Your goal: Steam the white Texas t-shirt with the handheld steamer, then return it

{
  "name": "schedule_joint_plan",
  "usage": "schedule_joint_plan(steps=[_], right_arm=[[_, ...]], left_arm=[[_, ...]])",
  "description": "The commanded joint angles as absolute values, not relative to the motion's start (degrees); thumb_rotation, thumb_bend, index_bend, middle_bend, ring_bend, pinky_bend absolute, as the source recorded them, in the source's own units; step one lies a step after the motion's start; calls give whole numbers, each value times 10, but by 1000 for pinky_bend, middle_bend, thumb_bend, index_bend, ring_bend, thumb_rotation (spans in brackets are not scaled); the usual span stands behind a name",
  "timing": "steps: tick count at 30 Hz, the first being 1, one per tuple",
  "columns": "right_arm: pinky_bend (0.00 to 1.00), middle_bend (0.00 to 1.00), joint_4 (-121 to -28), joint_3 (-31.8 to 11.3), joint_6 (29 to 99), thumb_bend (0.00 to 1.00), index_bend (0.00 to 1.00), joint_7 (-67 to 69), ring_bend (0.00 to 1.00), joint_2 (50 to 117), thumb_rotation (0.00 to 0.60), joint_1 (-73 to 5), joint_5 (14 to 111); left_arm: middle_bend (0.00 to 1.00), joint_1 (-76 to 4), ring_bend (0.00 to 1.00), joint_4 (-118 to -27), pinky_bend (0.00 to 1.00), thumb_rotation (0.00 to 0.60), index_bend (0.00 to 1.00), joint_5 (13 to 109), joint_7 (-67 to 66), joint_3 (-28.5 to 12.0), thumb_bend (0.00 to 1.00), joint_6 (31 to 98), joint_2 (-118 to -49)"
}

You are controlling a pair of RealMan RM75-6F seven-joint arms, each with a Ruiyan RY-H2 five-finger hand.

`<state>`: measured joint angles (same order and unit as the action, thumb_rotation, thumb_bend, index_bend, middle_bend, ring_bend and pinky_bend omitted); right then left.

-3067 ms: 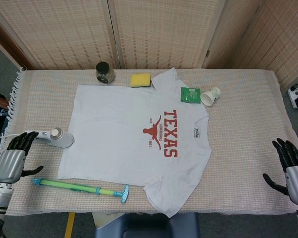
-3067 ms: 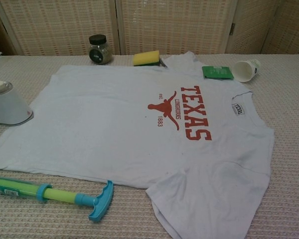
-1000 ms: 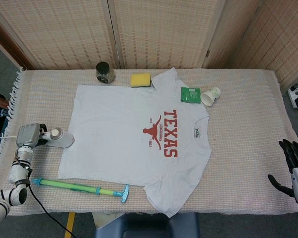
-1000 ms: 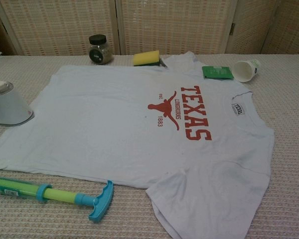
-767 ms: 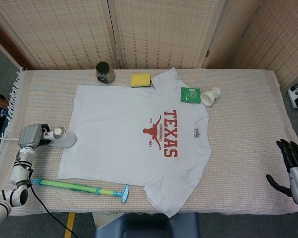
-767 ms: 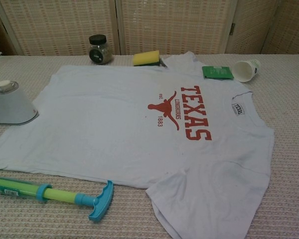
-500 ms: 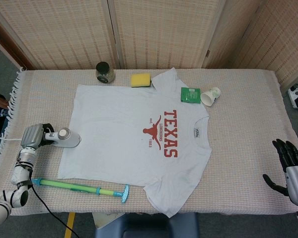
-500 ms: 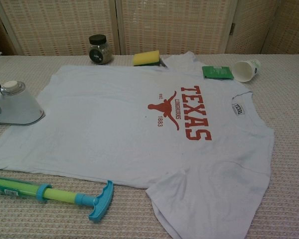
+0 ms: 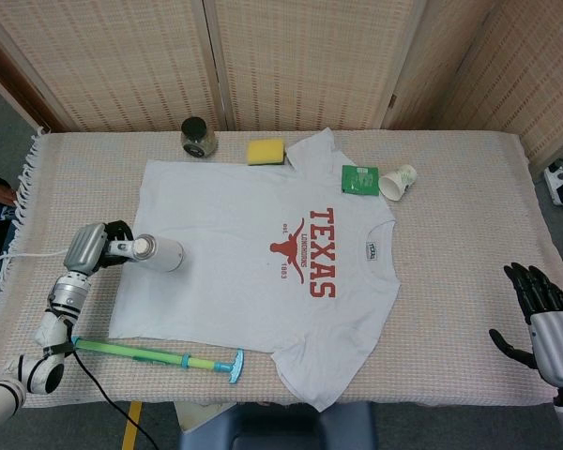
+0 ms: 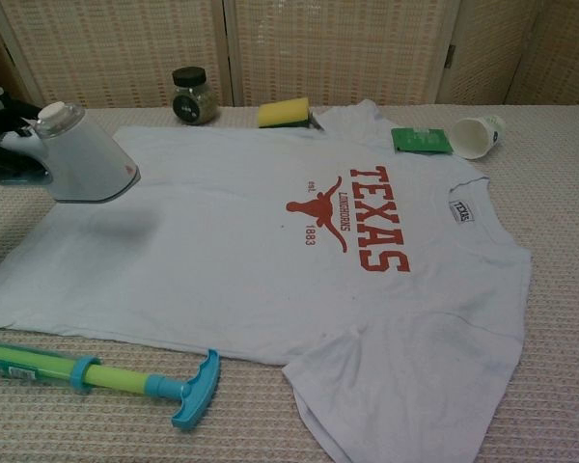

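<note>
Altogether: one t-shirt (image 9: 263,258), one steamer (image 9: 155,252), one jar (image 9: 198,135), one sponge (image 9: 266,151), one packet (image 9: 360,178), one cup (image 9: 398,180), one toy pump (image 9: 155,355). Left hand (image 9: 101,256) grips the steamer's handle, head raised over the shirt's hem edge just beyond it. Right hand (image 9: 540,314), fingers spread and holding nothing, hovers well clear of the shirt.

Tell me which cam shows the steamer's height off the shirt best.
Chest view: the steamer hangs above the t-shirt, with its shadow on the fabric beneath, and the left hand is cut off at the frame edge. Head view looks down on it, so the gap doesn't read.
</note>
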<state>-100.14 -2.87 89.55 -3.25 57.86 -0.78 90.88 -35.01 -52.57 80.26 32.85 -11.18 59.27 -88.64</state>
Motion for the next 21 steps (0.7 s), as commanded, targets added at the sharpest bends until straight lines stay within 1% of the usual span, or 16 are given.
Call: schedule_joint_plan(steps=[1,4,9,10,11,13,14,15,16,18,19,20,21], right_arm=[[173,72,-997,-27,890,185,0,-28,48,579,600,-11,911],[173,73,-988,-19,870,185,0,-23,48,584,600,-20,919],[173,74,-972,-2,834,185,0,-17,37,597,600,-38,943],[168,75,-968,3,825,190,0,-16,23,599,600,-43,952],[144,72,-963,11,809,228,0,-13,11,600,600,-52,965],[67,56,-958,25,773,388,0,-9,0,601,600,-73,987],[29,46,-958,31,753,502,0,-5,0,602,600,-83,994],[11,36,-959,37,731,607,0,0,0,602,600,-95,999],[4,28,-961,41,703,669,0,7,0,604,600,-112,1006],[0,4,-962,45,668,872,0,15,0,611,599,-137,1015],[0,0,-962,46,651,948,0,18,0,616,588,-149,1020],[0,0,-961,45,631,984,0,22,0,623,570,-165,1023],[0,0,-961,44,616,1000,0,24,0,629,533,-177,1024]], left_arm=[[1000,-369,910,-622,834,600,928,831,252,-102,678,608,-864],[1000,-386,908,-673,834,600,928,836,178,-98,677,599,-868],[1000,-410,907,-709,833,600,929,820,80,-103,677,576,-897],[1000,-415,907,-710,833,600,929,816,62,-103,677,572,-903],[1000,-420,907,-710,833,600,929,809,40,-105,677,565,-912],[1000,-429,905,-707,833,600,929,790,8,-110,675,552,-925],[1000,-432,905,-705,833,600,929,782,-1,-113,675,547,-930],[1000,-434,904,-702,833,600,928,772,-9,-116,675,543,-935],[1000,-438,904,-698,832,600,928,760,-19,-120,675,537,-942],[1000,-443,904,-689,833,600,928,742,-33,-126,675,528,-951],[1000,-446,904,-684,833,600,928,733,-39,-129,675,523,-955],[1000,-450,904,-678,833,600,928,721,-46,-133,675,516,-960],[1000,-452,904,-673,833,600,928,712,-51,-136,675,510,-963]])
